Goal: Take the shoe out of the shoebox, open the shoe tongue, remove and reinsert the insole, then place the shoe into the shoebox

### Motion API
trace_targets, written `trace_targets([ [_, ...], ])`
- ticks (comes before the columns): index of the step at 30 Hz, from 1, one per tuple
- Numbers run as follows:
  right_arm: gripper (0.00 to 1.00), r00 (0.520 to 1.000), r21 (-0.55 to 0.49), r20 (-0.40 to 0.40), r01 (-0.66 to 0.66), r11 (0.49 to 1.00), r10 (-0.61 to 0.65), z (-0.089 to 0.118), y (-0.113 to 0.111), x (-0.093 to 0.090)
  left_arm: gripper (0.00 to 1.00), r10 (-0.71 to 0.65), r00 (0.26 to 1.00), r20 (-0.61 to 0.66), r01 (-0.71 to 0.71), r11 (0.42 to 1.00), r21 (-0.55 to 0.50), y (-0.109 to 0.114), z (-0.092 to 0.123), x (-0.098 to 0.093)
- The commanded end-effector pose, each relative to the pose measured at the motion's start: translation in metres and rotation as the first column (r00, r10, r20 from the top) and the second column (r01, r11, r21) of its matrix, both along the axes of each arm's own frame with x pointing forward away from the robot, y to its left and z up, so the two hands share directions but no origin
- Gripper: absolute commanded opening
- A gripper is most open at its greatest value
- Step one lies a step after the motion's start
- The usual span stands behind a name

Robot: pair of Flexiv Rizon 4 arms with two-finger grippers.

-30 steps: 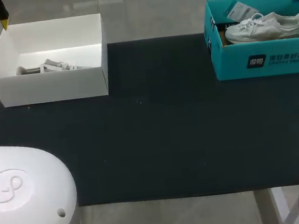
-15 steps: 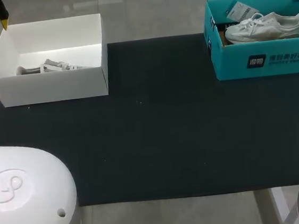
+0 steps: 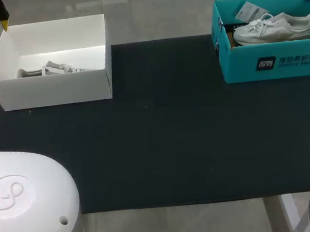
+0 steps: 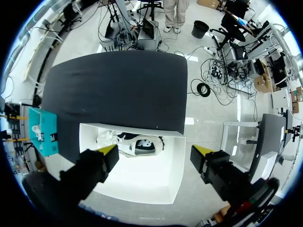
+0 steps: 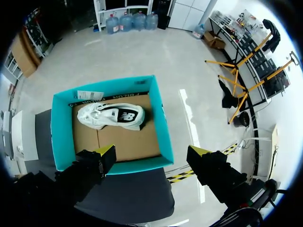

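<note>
Shoe (image 5: 111,116) hugging teal shoebox (image 5: 160,118) far wall (right gripper (image 5: 152,152) spread above).

The right tool (image 5: 152,152) hangs spread wide over the teal shoebox (image 5: 159,124) — a white shoe (image 5: 111,116) inside.

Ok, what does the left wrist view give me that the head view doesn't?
Only the left wrist view: the whole left gripper, jaws wide open above the white box, and the white box's shoe in full. Only the head view: the teal box's shoe seen clearly, with a tag beside it. Both: the white box, the teal box and the mat.
</note>
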State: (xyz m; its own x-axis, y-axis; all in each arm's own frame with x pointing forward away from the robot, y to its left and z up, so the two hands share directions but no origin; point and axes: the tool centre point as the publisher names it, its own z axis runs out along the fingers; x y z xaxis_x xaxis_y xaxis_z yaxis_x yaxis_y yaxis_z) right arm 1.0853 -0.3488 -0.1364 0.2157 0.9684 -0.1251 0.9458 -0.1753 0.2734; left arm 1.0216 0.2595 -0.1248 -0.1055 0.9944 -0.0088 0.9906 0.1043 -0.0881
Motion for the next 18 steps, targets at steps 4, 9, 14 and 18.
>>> trace_targets([
  [4,1.00,1.000,0.000,0.001,0.001,1.000,-0.001,0.000,0.000,0.000,1.00,-0.001,1.000,0.001,0.001,1.000,0.002,0.001,0.000,0.000],
  [9,1.00,0.997,0.030,0.071,-0.005,1.000,0.002,-0.009,0.011,0.012,1.00,-0.001,1.000,0.001,0.001,1.000,0.002,0.001,0.000,0.000],
  [14,1.00,0.992,0.032,0.122,0.011,0.999,-0.015,-0.025,0.019,0.025,1.00,-0.001,1.000,0.001,0.001,1.000,0.002,0.001,0.000,0.000],
  [18,1.00,0.992,0.080,0.111,0.044,0.996,-0.053,-0.041,0.023,0.032,1.00,-0.001,1.000,0.001,0.001,1.000,0.002,0.001,0.000,0.000],
])
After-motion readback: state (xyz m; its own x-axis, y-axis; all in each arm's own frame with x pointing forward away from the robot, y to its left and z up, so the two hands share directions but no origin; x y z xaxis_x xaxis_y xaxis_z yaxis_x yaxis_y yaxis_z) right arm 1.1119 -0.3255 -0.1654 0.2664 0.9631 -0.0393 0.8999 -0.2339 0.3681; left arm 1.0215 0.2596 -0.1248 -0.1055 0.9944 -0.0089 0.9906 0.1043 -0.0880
